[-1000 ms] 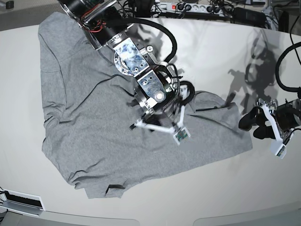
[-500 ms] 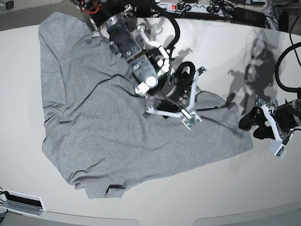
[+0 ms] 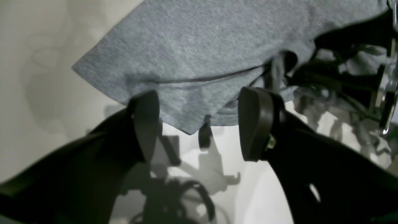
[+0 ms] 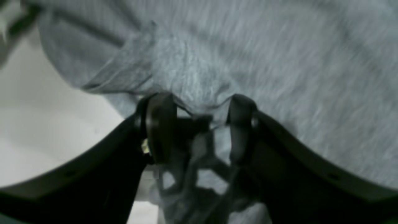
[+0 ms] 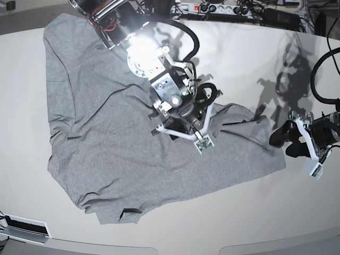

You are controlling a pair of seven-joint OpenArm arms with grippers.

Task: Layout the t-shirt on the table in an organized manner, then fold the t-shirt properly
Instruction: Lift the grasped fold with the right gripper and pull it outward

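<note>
The heather-grey t-shirt (image 5: 106, 138) lies spread and wrinkled on the white table (image 5: 239, 212), plain side up, with no lettering showing. My right gripper (image 5: 180, 138) hovers over the shirt's middle. In the right wrist view it (image 4: 199, 124) has its jaws apart, with a pucker of the shirt (image 4: 279, 62) visible between the tips. My left gripper (image 5: 287, 142) is open just past the shirt's right edge. In the left wrist view it (image 3: 199, 124) frames a corner of the shirt (image 3: 192, 46) without touching it.
A power strip (image 5: 212, 8) and cables run along the table's far edge. A white device (image 5: 24, 227) sits at the front left corner. The table's curved front edge (image 5: 186, 249) runs along the bottom. Arm shadows fall on the table at the right.
My right arm swung right over the shirt, then came back and turned its wrist. The gripper is near where it started. My left gripper stayed still.
</note>
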